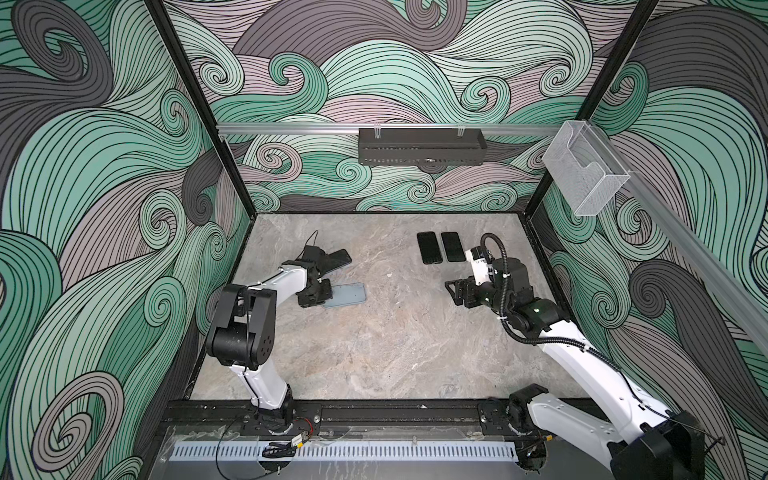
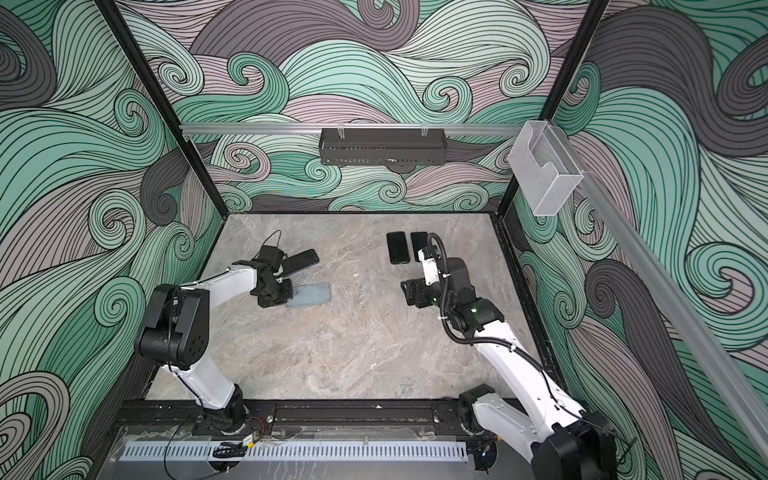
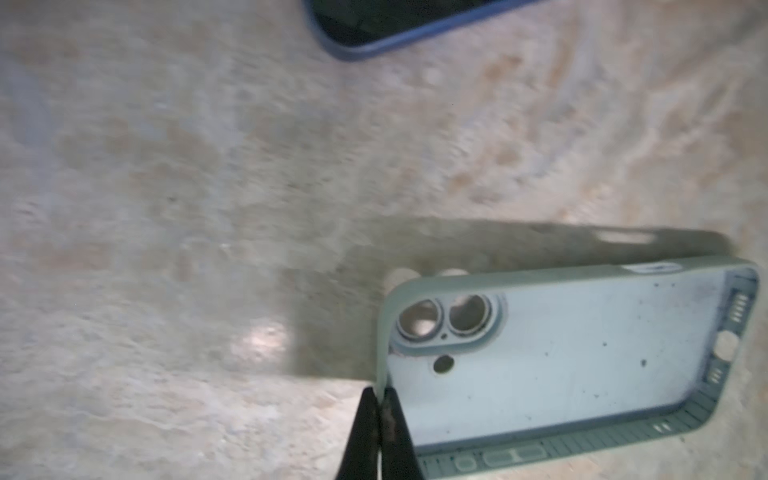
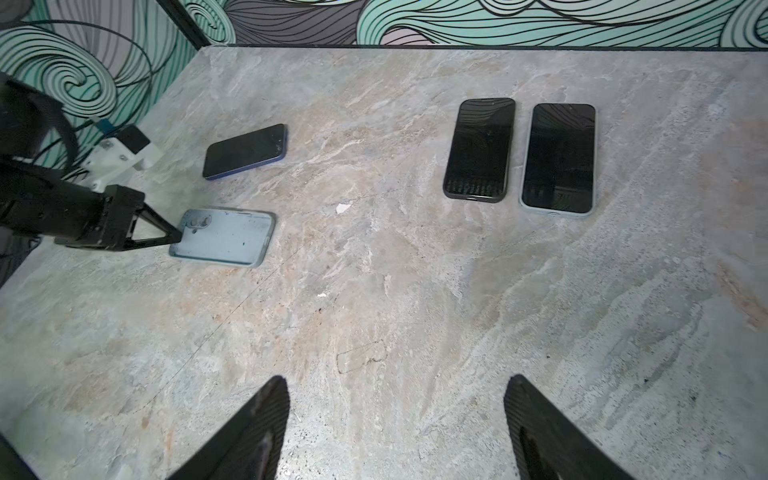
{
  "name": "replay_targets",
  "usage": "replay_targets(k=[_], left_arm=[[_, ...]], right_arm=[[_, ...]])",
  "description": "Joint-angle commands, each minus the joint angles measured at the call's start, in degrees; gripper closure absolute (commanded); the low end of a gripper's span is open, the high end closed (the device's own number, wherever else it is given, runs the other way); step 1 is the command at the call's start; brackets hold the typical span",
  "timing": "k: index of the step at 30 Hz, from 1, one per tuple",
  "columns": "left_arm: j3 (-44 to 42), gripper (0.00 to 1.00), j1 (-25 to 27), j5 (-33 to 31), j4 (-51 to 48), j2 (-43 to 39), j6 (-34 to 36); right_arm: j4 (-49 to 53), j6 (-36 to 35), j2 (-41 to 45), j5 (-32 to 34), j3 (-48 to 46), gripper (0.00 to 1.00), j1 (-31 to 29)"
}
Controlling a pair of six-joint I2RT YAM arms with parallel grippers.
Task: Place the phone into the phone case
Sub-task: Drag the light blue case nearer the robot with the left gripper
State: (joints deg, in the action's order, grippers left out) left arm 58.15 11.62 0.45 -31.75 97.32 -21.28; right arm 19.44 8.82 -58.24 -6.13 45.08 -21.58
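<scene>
The phone case [image 3: 561, 357] is pale blue-grey and empty, held inside-up with its gripped end just off the stone table at the left in both top views [image 1: 349, 294] [image 2: 312, 293]. My left gripper [image 3: 380, 401] is shut on the case's rim at its camera-hole end, as the right wrist view [image 4: 179, 239] also shows. The phone [image 4: 245, 151], dark-screened with a blue edge, lies face up just behind the case [image 1: 338, 258] [image 2: 305, 258], partly under the left wrist. My right gripper [image 4: 397, 399] hangs open and empty over bare table at the right [image 1: 453, 293].
Two more phones in cases [image 4: 478, 149] [image 4: 559, 160] lie side by side at the back right [image 1: 429, 247] [image 1: 453, 246], just beyond the right arm. A black tray [image 1: 419, 145] hangs on the back wall rail. A white mesh holder [image 1: 586, 174] hangs on the right wall.
</scene>
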Motion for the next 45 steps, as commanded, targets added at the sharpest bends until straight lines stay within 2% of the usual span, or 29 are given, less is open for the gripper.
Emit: replay_targets(k=[1, 8, 17, 21, 28, 34, 40, 45], left_arm=[[-0.71, 1.00, 3.58, -0.26, -1.73, -3.03, 0.40], [-2.00, 1.00, 11.41, 0.93, -3.40, -5.42, 1.18], [-7.48, 1.00, 18.35, 2.80, -1.04, -8.53, -5.05], [-8.91, 0.99, 19.57, 2.90, -0.52, -9.03, -6.64], [-10.18, 0.92, 20.59, 3.75, 1.08, -8.73, -9.14], [-11.44, 0.92, 21.34, 4.96, 4.12, -8.99, -11.83], [-10.62, 0.91, 22.00, 5.23, 5.39, -7.70, -12.39], [-9.80, 0.86, 22.92, 5.59, 5.51, -7.01, -11.86]], right_arm=[[3.75, 0.85, 0.17, 6.43, 0.47, 0.16, 0.13], [4.57, 1.20, 0.53, 5.25, 0.27, 0.16, 0.11], [5.51, 1.11, 0.86, 3.82, 1.13, 0.16, 0.14], [5.70, 0.85, 1.05, 3.02, 1.41, 0.16, 0.14], [5.66, 1.79, 0.95, 1.55, 1.54, 0.16, 0.04], [5.94, 1.90, 1.04, 1.39, 1.41, 0.16, 0.05], [5.68, 1.79, 0.59, 1.15, 1.57, 0.16, -0.02], [5.61, 1.57, 0.06, 0.99, 1.68, 0.16, -0.02]])
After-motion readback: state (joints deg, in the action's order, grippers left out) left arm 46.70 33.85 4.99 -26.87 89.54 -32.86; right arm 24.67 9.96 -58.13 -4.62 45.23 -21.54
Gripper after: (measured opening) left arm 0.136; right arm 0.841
